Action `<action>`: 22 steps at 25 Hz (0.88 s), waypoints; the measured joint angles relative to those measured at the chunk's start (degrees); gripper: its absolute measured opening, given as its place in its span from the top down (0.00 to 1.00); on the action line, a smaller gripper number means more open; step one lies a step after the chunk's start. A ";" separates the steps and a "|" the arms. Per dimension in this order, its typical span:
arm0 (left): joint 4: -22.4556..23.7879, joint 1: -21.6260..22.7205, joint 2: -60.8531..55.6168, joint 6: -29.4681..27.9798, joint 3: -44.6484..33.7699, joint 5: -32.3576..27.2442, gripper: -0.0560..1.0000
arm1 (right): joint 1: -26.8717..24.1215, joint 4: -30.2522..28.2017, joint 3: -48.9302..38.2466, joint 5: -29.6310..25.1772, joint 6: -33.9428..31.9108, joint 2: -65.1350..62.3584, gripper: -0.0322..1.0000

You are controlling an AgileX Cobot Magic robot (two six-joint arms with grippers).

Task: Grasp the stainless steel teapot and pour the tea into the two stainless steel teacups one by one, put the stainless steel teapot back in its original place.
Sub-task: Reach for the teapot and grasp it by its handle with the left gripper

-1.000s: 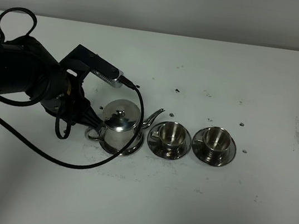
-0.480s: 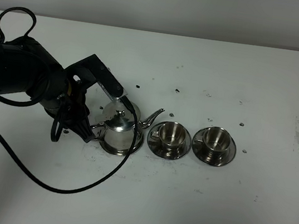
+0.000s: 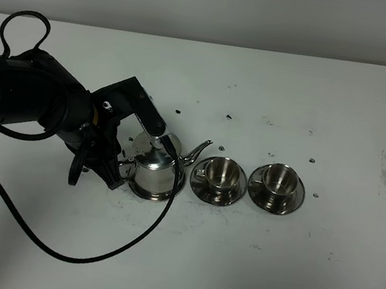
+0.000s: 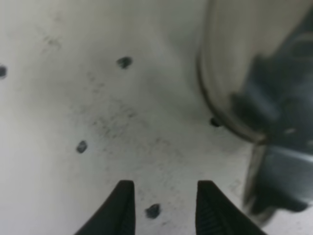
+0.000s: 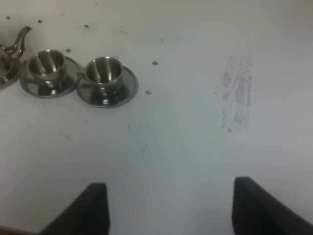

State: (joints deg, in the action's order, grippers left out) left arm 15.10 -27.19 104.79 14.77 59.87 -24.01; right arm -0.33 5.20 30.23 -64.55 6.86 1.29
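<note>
The left gripper (image 4: 165, 208) hangs low over the white table (image 3: 252, 284) with its two dark fingertips a little apart and nothing but speckled tabletop between them. Just beside it is the stainless steel teapot (image 3: 154, 169), a blurred shiny curve at the edge of the left wrist view. From the high camera the fingertips sit right at the pot's loop handle (image 3: 123, 170), though contact cannot be made out. The pot stands upright on its round dish (image 3: 174, 190), lid on, and its thin spout (image 3: 196, 151) points toward the nearer teacup (image 3: 220, 171). The second teacup (image 3: 278, 177) stands just beyond the first, each on its own saucer, the two saucers nearly touching. Well apart from all this, the right gripper (image 5: 168, 210) is spread wide above bare table, holding nothing. A black cable (image 3: 89, 256) loops across the table in front of the left arm.
</note>
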 joint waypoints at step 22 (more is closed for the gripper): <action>-3.23 -2.48 0.00 5.44 0.00 -2.55 0.67 | 0.00 0.00 -0.04 0.00 0.00 0.00 0.43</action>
State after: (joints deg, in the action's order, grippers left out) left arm 11.87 -29.67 104.79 20.21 59.87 -26.56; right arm -0.33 5.20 30.18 -64.55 6.86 1.29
